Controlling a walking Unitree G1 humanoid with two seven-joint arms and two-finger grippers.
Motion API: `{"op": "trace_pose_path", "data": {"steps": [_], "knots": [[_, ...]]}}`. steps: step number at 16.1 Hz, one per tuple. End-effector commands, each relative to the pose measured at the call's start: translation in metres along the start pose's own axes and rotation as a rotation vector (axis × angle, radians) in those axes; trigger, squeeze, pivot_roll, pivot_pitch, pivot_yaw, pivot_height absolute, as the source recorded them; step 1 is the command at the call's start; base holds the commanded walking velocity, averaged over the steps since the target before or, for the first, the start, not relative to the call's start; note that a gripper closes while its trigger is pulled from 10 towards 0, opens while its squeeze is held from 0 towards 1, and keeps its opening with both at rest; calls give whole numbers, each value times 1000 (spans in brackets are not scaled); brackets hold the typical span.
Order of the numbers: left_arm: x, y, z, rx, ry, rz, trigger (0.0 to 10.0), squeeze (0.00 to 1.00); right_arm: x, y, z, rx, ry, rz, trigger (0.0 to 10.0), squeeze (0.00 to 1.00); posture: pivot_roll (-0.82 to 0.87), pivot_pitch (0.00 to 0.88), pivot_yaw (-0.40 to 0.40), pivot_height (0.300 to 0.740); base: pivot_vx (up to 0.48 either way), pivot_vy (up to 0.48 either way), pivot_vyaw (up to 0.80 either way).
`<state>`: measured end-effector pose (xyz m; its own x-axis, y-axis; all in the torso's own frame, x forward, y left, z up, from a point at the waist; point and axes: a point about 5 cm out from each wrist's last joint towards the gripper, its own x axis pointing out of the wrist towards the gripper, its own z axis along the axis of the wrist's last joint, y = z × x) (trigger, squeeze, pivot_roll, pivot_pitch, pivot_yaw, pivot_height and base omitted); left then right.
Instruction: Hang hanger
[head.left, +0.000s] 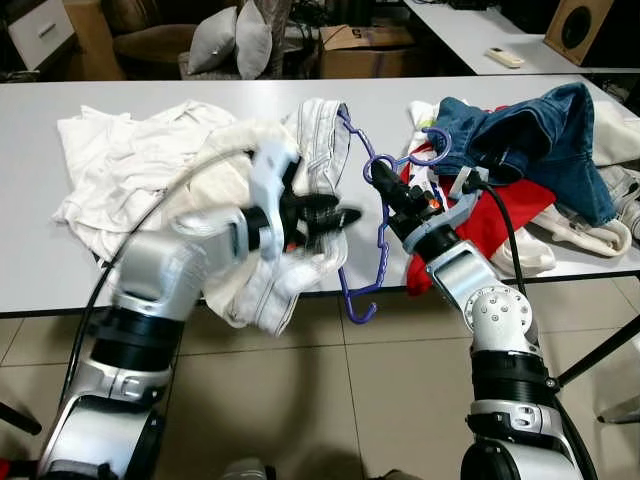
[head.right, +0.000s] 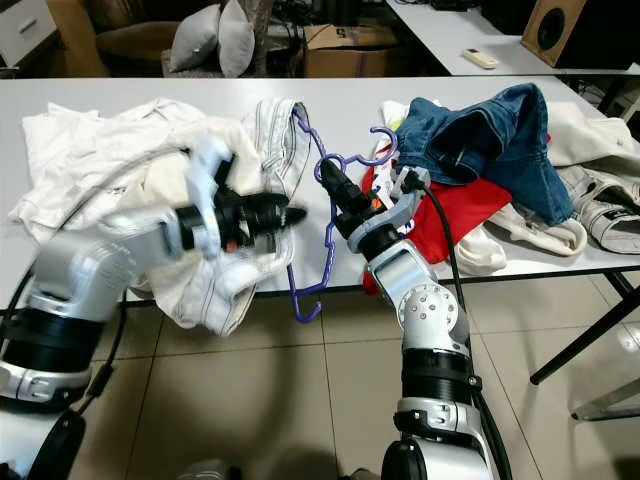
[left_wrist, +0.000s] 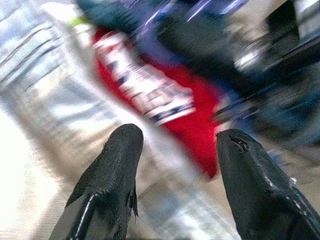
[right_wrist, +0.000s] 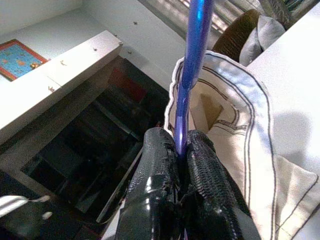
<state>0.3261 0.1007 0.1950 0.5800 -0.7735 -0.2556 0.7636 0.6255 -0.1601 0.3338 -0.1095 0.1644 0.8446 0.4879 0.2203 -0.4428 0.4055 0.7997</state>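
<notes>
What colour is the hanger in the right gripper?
Purple-blue hanger; the left eye view shows it best.

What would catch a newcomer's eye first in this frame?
The purple hanger, pinched in the right gripper, hangs over the front edge of the white table. Beside it the blurred left gripper reaches with fingers apart, in front of a white garment. Behind lie a red garment and blue jeans.

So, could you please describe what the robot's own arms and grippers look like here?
Both arms are silver metal with black ring joints. Each ends in a gripper of two long black fingers: the left gripper and the right gripper. The fingers have a finely textured surface. Black cables loop along both arms, and a small orange mark sits near the right wrist.
</notes>
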Motion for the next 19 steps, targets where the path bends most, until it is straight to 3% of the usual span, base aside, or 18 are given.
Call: {"op": "trace_pose_path", "data": {"steps": [1, 8, 10, 11, 14, 19], "knots": [[1, 6, 0, 70, 17, 74, 10000, 0, 1, 9, 7, -29, -32, 43, 10000, 0, 48, 0, 13, 723, 0, 0, 0], [18, 15, -5, 183, 59, 239, 10000, 0, 2, 15, 6, -40, -31, 67, 10000, 0, 46, 0, 18, 723, 0, 0, 0], [21, 17, -7, 156, 44, 247, 9490, 0, 2, 16, 6, -42, -34, 71, 10000, 0, 44, 0, 20, 723, 0, 0, 0], [21, 18, -7, 136, 24, 251, 0, 0, 2, 16, 6, -43, -34, 72, 10000, 0, 43, 0, 22, 723, 0, 0, 0], [19, 17, 0, 12, -84, 207, 0, 0, 1, 15, 7, -48, -35, 71, 10000, 0, 45, 0, 22, 723, 0, 0, 0], [18, 18, -4, -101, -123, 163, 0, 0, 2, 16, 8, -51, -37, 75, 10000, 0, 45, 0, 22, 723, 0, 0, 0]]}}
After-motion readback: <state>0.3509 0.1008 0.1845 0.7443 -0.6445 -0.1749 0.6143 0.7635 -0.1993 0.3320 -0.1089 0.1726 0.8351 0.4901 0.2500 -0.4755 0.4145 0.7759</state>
